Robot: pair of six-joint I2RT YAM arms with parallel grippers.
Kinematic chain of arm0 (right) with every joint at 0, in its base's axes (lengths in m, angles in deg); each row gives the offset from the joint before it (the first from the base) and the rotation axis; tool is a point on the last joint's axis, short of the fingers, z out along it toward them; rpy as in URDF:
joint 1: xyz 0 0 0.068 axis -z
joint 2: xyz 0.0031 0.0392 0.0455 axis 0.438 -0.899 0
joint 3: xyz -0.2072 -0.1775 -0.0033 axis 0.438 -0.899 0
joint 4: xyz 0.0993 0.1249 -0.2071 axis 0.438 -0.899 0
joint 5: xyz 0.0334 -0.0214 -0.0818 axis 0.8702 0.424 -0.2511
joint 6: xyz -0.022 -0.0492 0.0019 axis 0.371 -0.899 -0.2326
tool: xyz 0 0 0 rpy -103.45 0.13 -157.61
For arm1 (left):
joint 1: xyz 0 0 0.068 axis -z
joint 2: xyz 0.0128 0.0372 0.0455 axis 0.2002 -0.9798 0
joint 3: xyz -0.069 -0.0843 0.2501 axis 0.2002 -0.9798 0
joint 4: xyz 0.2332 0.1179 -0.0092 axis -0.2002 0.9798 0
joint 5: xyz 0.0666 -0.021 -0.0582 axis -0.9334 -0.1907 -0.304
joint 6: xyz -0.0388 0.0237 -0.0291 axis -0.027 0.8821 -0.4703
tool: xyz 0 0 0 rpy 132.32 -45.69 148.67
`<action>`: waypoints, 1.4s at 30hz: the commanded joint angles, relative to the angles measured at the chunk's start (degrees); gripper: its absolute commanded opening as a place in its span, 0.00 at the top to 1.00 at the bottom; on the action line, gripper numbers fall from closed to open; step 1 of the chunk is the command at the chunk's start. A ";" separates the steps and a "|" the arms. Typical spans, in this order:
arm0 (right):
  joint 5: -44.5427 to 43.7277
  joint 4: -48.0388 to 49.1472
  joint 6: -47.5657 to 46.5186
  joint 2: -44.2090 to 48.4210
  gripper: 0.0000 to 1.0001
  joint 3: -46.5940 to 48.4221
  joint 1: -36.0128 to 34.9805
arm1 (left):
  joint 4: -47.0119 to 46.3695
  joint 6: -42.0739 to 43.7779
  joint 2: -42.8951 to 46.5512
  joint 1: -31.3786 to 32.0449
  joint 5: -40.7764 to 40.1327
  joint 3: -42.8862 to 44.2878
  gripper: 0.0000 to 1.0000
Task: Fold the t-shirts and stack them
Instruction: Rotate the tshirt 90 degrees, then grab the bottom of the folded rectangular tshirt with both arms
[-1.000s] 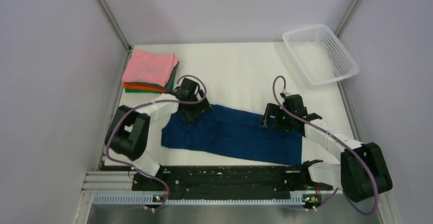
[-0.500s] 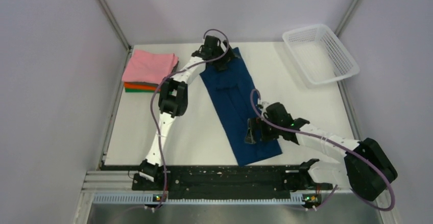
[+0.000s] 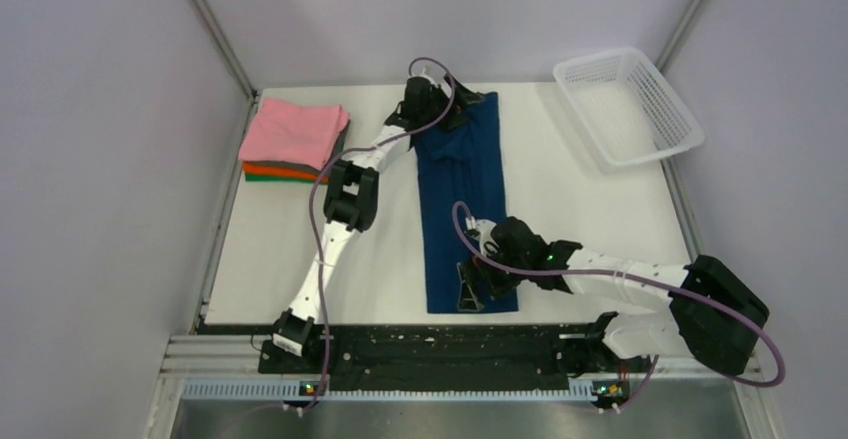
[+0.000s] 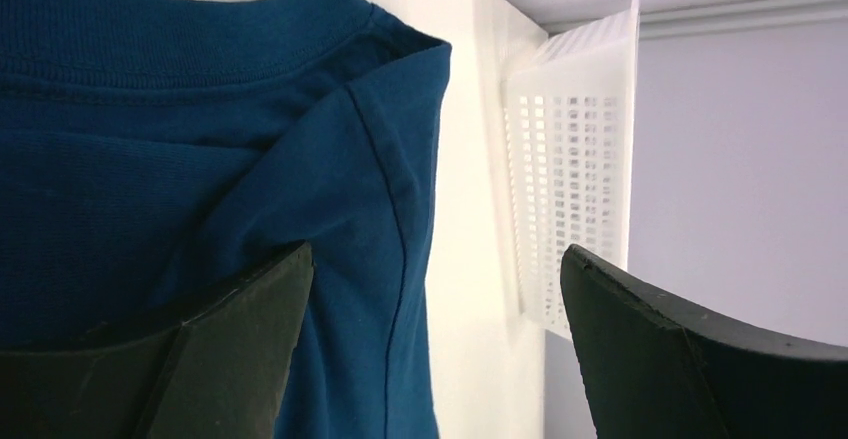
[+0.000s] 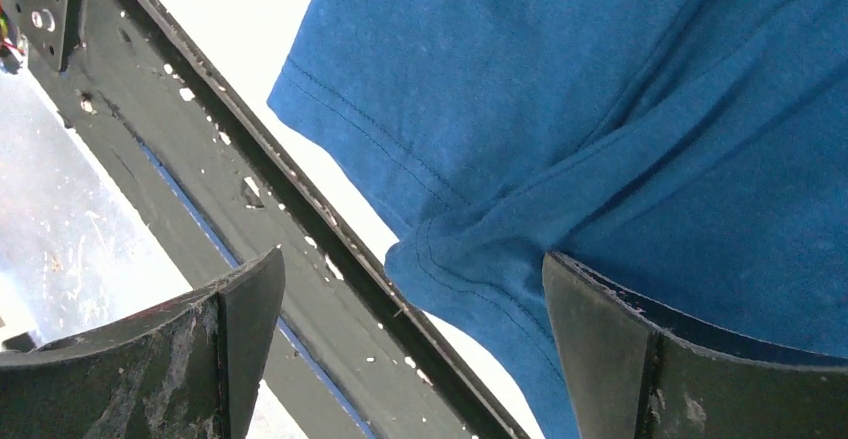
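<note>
Now the navy shirt [image 3: 462, 199] lies as a long strip down the desk [image 3: 300, 259], collar at the far end by our left jaws, hem at the near edge by our right jaws; both pairs are spread, pinching nothing. We judge the fold half done: next we pinch the hem, bring it to the collar, then move the shirt onto the stack [image 3: 295, 134].
</note>
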 commanded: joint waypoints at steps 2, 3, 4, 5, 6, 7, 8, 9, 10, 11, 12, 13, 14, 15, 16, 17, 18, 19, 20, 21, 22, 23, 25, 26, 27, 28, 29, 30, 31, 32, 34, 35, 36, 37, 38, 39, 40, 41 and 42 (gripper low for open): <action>-9.05 -6.31 -0.95 6.41 0.01 5.09 -0.80 | 0.22 11.23 9.83 0.18 4.83 -2.78 0.01; -11.29 -7.44 -0.60 8.22 0.01 5.33 -0.74 | 2.12 14.02 12.51 0.31 5.14 -3.58 0.01; -13.13 -8.42 -0.20 10.02 0.01 5.35 -0.72 | 4.50 16.89 15.17 0.68 4.69 -4.24 0.01; -14.68 -8.89 0.45 12.00 0.01 5.14 -0.66 | 7.40 19.52 18.22 1.07 3.78 -4.84 0.01; -15.83 -8.97 1.14 13.84 0.01 4.58 -0.71 | 11.80 22.39 20.99 1.51 2.63 -4.95 0.01; -17.14 -8.88 2.07 15.49 0.01 3.66 -0.72 | 14.85 25.01 23.74 2.00 1.49 -5.11 0.01; -19.13 -8.82 4.31 17.59 0.01 2.23 -0.65 | 17.55 27.36 26.65 2.54 0.52 -5.88 0.01; -21.77 -9.08 6.30 19.07 0.01 1.25 -0.71 | 19.66 29.40 29.76 3.19 -0.43 -7.56 0.01; -24.38 -9.74 8.51 20.25 0.01 0.37 -0.68 | 20.95 31.22 33.26 3.79 -1.18 -9.97 0.01; -26.38 -10.64 10.52 21.46 0.01 -0.39 -0.64 | 21.69 33.07 36.88 4.44 -1.92 -13.45 0.01; -27.79 -11.31 11.94 22.58 0.01 -1.06 -0.63 | 21.70 34.70 40.47 5.13 -2.91 -17.71 0.01; -28.55 -11.96 13.01 23.51 0.01 -1.52 -0.49 | 21.46 36.03 43.99 5.77 -4.34 -22.05 0.01; -29.59 -12.79 14.15 24.56 0.01 -1.66 -0.45 | 21.81 36.64 48.00 6.46 -6.51 -25.91 0.01; -30.14 -13.55 15.15 25.44 0.01 -1.76 -0.45 | 22.32 37.00 50.22 7.12 -8.31 -28.99 0.01; -30.43 -14.27 15.71 26.34 0.01 -1.84 -0.43 | 22.75 37.25 51.84 7.80 -9.57 -31.73 0.01; -30.72 -14.83 16.33 27.36 0.01 -1.89 -0.39 | 23.15 37.31 52.92 8.20 -10.26 -33.73 0.01; -30.86 -15.43 16.78 28.34 0.01 -1.88 -0.40 | 23.58 37.21 53.57 8.60 -10.26 -35.46 0.01; -30.69 -16.22 17.24 29.36 0.01 -1.77 -0.44 | 24.68 36.72 53.72 9.03 -9.90 -36.53 0.01; -30.22 -16.99 17.55 30.33 0.01 -1.68 -0.40 | 26.69 36.41 53.59 9.22 -8.61 -36.96 0.03; -29.99 -18.01 18.10 31.44 0.01 -1.58 -0.38 | 29.30 36.55 53.75 9.52 -7.36 -37.63 0.05; -29.83 -19.18 18.84 32.41 0.01 -1.69 -0.37 | 31.25 36.72 54.51 10.09 -7.49 -39.31 0.06; -29.67 -20.34 19.61 33.30 0.01 -2.00 -0.42 | 33.70 36.35 56.20 10.86 -9.43 -41.75 0.05; -29.87 -21.75 21.24 34.73 0.01 -3.23 -0.35 | 34.92 36.15 61.79 14.06 -15.22 -49.86 0.05; -29.91 -22.20 22.24 35.18 0.01 -4.03 -0.31 | 33.92 36.02 65.33 16.47 -18.31 -55.16 0.05; -29.82 -22.51 23.25 35.39 0.01 -4.75 -0.36 | 32.99 35.40 68.88 19.58 -20.74 -60.12 0.04; -29.30 -22.60 23.99 35.46 0.02 -5.39 -0.35 | 31.52 34.31 72.36 21.29 -21.50 -64.76 0.03; -28.60 -22.61 24.36 35.38 0.02 -5.91 -0.36 | 30.48 32.10 75.40 22.66 -21.54 -69.75 0.03; -27.93 -22.65 24.53 35.18 0.02 -6.22 -0.30 | 29.44 29.77 78.46 23.67 -21.00 -74.63 0.02; -27.37 -22.61 24.59 34.68 0.03 -6.50 -0.28 | 28.34 27.49 81.22 24.48 -20.27 -79.14 0.02; -26.97 -22.65 24.61 34.26 0.03 -6.71 -0.18 | 28.12 25.00 83.57 25.29 -20.12 -83.34 0.02; -26.44 -22.41 24.85 33.32 0.04 -7.24 -0.14 | 28.79 20.84 87.54 27.10 -20.44 -90.57 0.02; -26.15 -22.02 24.93 32.85 0.05 -7.58 -0.12 | 29.23 18.96 89.06 28.19 -20.32 -93.53 0.02; -25.89 -21.46 24.92 32.36 0.06 -8.01 -0.18 | 29.27 16.97 90.26 29.34 -19.72 -96.23 0.02; -25.73 -20.74 25.13 31.84 0.06 -8.46 -0.16 | 28.83 15.27 91.02 30.65 -18.52 -98.65 0.02; -25.61 -19.95 25.42 31.29 0.08 -8.91 -0.19 | 28.16 13.76 91.37 31.88 -17.34 -100.65 0.02; -25.29 -19.14 25.83 30.68 0.10 -9.39 -0.08 | 27.39 12.43 91.06 33.07 -16.04 -102.49 0.03; -24.75 -17.97 26.05 30.09 0.12 -9.71 -0.12 | 27.06 11.57 90.50 33.95 -14.85 -103.78 0.04; -24.28 -17.42 26.26 29.50 0.14 -10.11 -0.08 | 27.13 10.70 89.50 34.49 -14.71 -104.48 0.07; -23.63 -16.90 26.42 28.80 0.18 -10.37 -0.08 | 27.02 9.98 88.50 34.79 -14.65 -104.97 0.10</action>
